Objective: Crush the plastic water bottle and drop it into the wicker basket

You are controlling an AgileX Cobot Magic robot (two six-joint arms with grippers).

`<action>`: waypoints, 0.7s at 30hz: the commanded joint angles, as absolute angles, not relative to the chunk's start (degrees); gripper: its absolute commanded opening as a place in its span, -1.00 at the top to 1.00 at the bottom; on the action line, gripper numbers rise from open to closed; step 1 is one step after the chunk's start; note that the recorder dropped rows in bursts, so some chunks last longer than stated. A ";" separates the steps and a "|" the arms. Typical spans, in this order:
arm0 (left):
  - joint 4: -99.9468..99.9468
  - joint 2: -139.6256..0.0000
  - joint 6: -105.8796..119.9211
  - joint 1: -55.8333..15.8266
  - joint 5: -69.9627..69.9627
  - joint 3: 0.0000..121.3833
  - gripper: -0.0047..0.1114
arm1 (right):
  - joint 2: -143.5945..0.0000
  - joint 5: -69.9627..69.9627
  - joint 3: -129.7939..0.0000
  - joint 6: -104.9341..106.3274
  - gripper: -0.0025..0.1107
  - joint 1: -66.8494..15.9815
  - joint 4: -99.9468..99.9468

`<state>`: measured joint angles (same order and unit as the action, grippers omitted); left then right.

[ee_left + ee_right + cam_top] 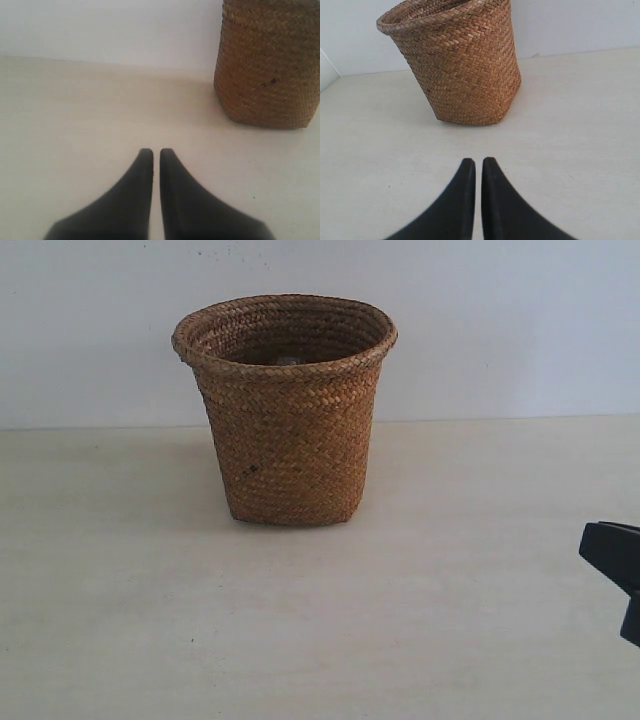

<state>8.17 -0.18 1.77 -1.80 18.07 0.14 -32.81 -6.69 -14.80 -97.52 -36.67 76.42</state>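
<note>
The wicker basket stands upright on a pale table, brown and woven, wider at its rolled round rim than at its squarish base. Inside the basket, just over the near rim, a small pale patch shows against the dark interior. It is too small for me to tell whether it is the plastic water bottle, and I cannot make the bottle out anywhere else. A small dark fleck marks the basket's outer wall, low on the side towards my left arm.

My left gripper sits well above the table, well away from the basket. Its two black fingers are pressed together with only a thin line between them and nothing caught there. In the left wrist view the basket stands off to one side, beyond the fingertips, with bare table between.

My right gripper is closed in the same way, its fingers nearly touching, with nothing between them. It points towards the basket, again with open table between. In the exterior view a black part of my right arm juts in at the edge of the picture, well apart from the basket and nearer the camera than it.

Behind the basket rises a plain white wall.
</note>
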 commanded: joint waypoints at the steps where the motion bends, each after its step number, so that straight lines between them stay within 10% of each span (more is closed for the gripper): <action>1: 6.99 0.00 -0.40 -1.58 19.22 0.00 0.85 | -32.54 -6.95 -14.66 -96.93 0.94 -36.57 76.95; 21: 6.99 0.00 -0.40 -1.58 19.22 0.00 0.85 | -31.56 -6.69 -14.66 -96.93 0.94 -36.48 76.95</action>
<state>7.30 -0.18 0.00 -1.80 19.33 0.14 -32.81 -6.69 -14.80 -97.52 -36.67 76.42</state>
